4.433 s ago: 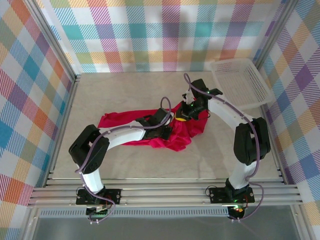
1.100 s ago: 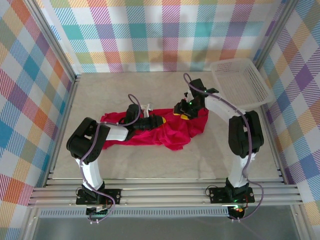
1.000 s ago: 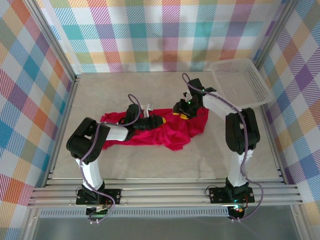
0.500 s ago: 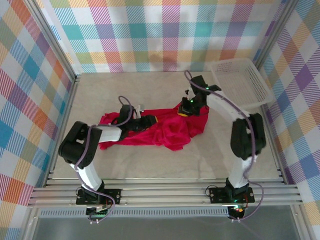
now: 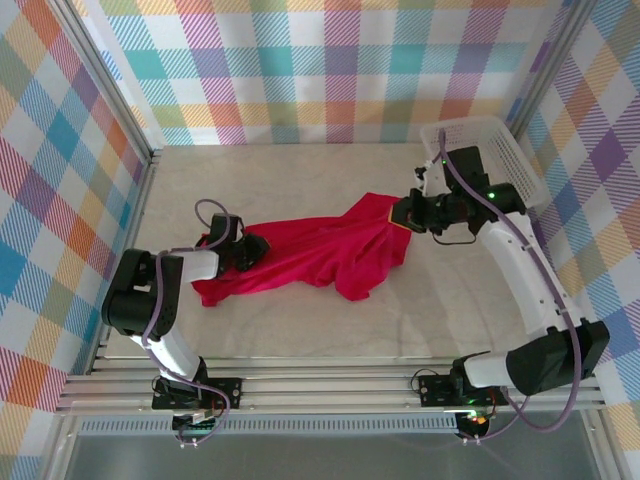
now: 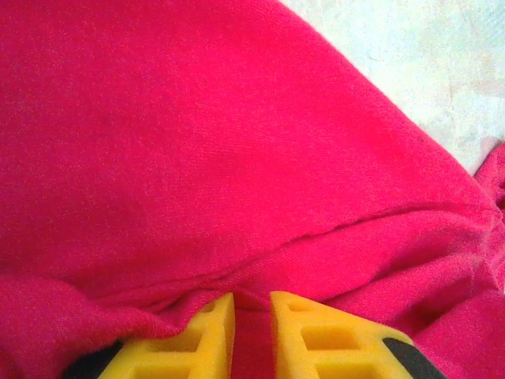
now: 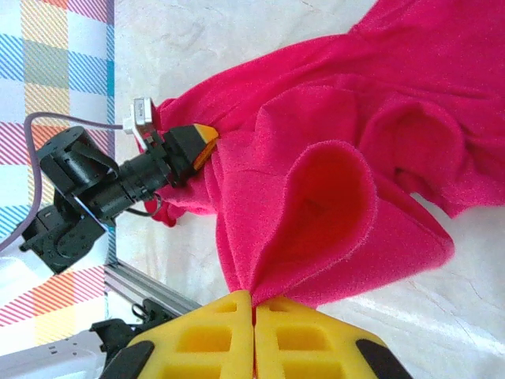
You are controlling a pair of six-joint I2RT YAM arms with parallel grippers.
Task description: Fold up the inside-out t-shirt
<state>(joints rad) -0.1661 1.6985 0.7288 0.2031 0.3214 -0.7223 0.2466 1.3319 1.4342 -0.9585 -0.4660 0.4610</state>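
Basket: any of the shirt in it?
No, the shirt is stretched out over the table, left of the basket, with none of it past the rim.

Left tool [image 6: 251, 308] and t-shirt [image 6: 197, 142] (both) cropped at edges

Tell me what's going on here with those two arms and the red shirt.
Only the right arm holds the red t-shirt stretched out across the table. The left arm has its jaws part open at the shirt's left end, and the right arm has its jaws clamped on the right end, near the white basket.
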